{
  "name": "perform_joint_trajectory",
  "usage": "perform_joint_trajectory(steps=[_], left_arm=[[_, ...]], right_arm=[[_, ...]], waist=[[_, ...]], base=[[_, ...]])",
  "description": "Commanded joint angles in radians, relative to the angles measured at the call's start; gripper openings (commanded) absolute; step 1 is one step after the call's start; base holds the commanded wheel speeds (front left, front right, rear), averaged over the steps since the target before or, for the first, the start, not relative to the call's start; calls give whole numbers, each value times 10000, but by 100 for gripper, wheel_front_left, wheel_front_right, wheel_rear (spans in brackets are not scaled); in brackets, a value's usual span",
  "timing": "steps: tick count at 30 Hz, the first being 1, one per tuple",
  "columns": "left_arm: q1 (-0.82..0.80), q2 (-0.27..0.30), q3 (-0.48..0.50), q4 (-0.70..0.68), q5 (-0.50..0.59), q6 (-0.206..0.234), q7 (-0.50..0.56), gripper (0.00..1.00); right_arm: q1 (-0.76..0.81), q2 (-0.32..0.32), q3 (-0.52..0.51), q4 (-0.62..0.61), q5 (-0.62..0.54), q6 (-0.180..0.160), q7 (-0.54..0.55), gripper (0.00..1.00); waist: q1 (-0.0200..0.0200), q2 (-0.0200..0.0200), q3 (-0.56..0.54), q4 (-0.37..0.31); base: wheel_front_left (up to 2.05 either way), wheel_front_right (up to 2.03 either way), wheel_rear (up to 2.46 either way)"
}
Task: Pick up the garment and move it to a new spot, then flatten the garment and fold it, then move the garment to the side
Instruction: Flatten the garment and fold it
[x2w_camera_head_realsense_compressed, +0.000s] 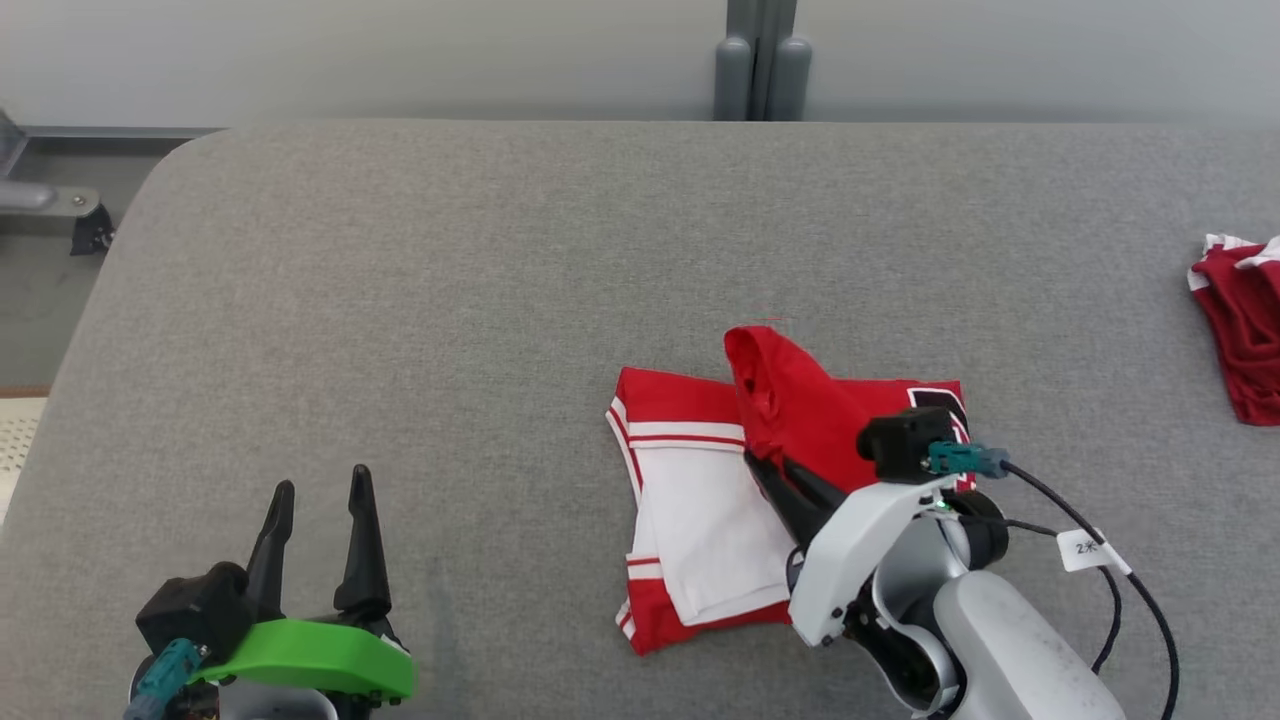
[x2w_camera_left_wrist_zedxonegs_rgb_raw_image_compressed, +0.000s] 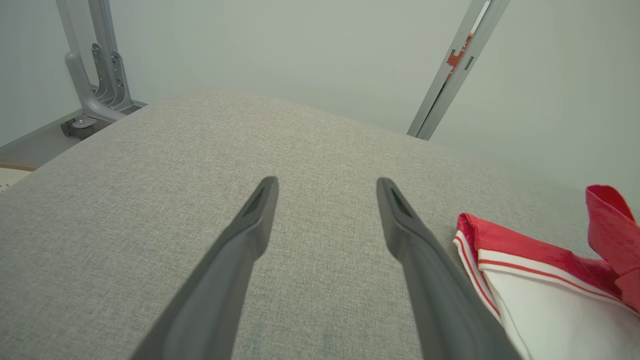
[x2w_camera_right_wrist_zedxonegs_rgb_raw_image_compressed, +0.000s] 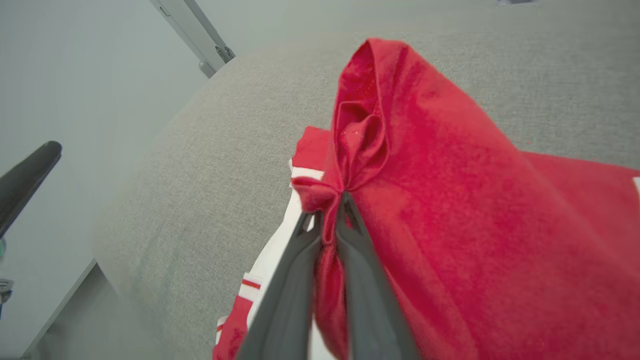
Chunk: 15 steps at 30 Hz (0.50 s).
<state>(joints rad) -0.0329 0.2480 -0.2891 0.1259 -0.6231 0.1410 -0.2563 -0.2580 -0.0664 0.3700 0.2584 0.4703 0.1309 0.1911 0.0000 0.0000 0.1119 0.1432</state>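
The garment (x2w_camera_head_realsense_compressed: 700, 500) is a red and white sports piece with striped trim, lying partly folded on the grey table (x2w_camera_head_realsense_compressed: 450, 300). My right gripper (x2w_camera_head_realsense_compressed: 760, 462) is shut on a red fold of it and holds that fold lifted above the rest. In the right wrist view the pinched red cloth (x2w_camera_right_wrist_zedxonegs_rgb_raw_image_compressed: 400, 150) bunches between the closed fingers (x2w_camera_right_wrist_zedxonegs_rgb_raw_image_compressed: 350, 235) of my right gripper (x2w_camera_right_wrist_zedxonegs_rgb_raw_image_compressed: 332, 210). My left gripper (x2w_camera_head_realsense_compressed: 320, 485) stands open at the lower left, well away from the cloth. The left wrist view shows my left gripper (x2w_camera_left_wrist_zedxonegs_rgb_raw_image_compressed: 325, 187) spread, with the garment's (x2w_camera_left_wrist_zedxonegs_rgb_raw_image_compressed: 540, 280) striped edge at the right.
A second red and white garment (x2w_camera_head_realsense_compressed: 1240, 330) lies bunched at the table's far right edge. A grey post (x2w_camera_head_realsense_compressed: 762, 60) stands behind the table against the pale wall. A black cable with a white tag (x2w_camera_head_realsense_compressed: 1085, 548) trails from the right wrist.
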Motion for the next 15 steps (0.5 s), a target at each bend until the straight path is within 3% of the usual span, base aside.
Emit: perform_joint_trajectory(steps=[1,15], left_arm=[[-172,-14,34,2,-6,-27,-38,100],[-261,-226,162,125,116,-161,-79,100]], right_arm=[[-186,42,171,198,104,-7,-93,0],[-1239,158,1878,2079,978,-4,-649,0]], waist=[[0,0,56,296],[0,0,220,518]], base=[[0,0,0],[0,0,0]])
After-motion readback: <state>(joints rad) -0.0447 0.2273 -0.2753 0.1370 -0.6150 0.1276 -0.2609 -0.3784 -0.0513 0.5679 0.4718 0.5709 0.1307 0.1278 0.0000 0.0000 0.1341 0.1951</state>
